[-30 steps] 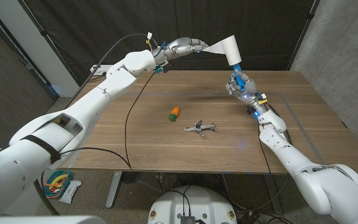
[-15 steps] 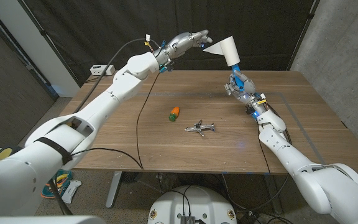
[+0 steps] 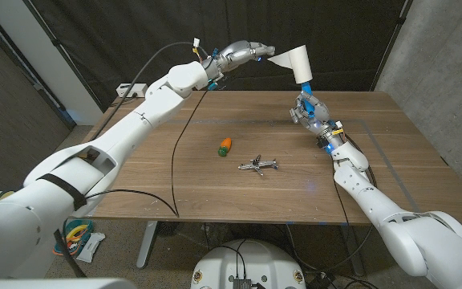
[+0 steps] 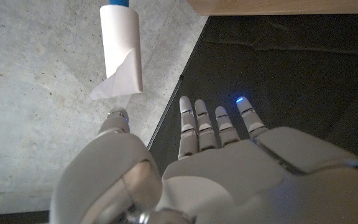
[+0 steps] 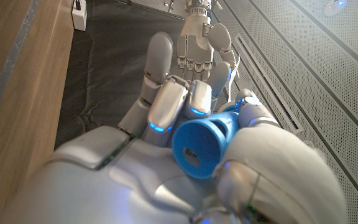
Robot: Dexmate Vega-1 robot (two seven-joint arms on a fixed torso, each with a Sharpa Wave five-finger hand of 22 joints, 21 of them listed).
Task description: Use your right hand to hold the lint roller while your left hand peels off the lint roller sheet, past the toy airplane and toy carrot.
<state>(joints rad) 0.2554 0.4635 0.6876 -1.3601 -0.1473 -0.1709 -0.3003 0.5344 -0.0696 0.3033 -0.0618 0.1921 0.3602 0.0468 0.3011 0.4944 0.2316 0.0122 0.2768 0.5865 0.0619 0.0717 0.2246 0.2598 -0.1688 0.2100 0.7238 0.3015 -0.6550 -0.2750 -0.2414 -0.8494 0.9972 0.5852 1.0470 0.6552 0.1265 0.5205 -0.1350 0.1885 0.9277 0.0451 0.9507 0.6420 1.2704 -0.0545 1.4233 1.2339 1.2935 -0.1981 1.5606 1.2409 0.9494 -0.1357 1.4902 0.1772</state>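
My right hand (image 3: 310, 108) grips the blue handle (image 5: 197, 146) of the lint roller above the table's far right, and the white roll (image 3: 299, 63) stands up above it. A peeled corner of the sheet (image 4: 107, 90) sticks out from the roll toward my left hand (image 3: 247, 52). That hand hovers high over the table's far edge with straight fingers (image 4: 219, 124), and its thumb tip is just short of the flap, holding nothing. The toy carrot (image 3: 225, 145) and toy airplane (image 3: 257, 164) lie mid-table, below and nearer than both hands.
A white power strip (image 3: 131, 89) sits off the wooden table's (image 3: 135, 185) back left corner. A black cable (image 3: 171, 152) hangs from my left arm over the table's left half. Black curtain behind, concrete wall (image 3: 439, 56) at right.
A second ago my left hand was open near the sheet's flap. It is still open; the flap still sticks out. The hand now hovers close to the flap.
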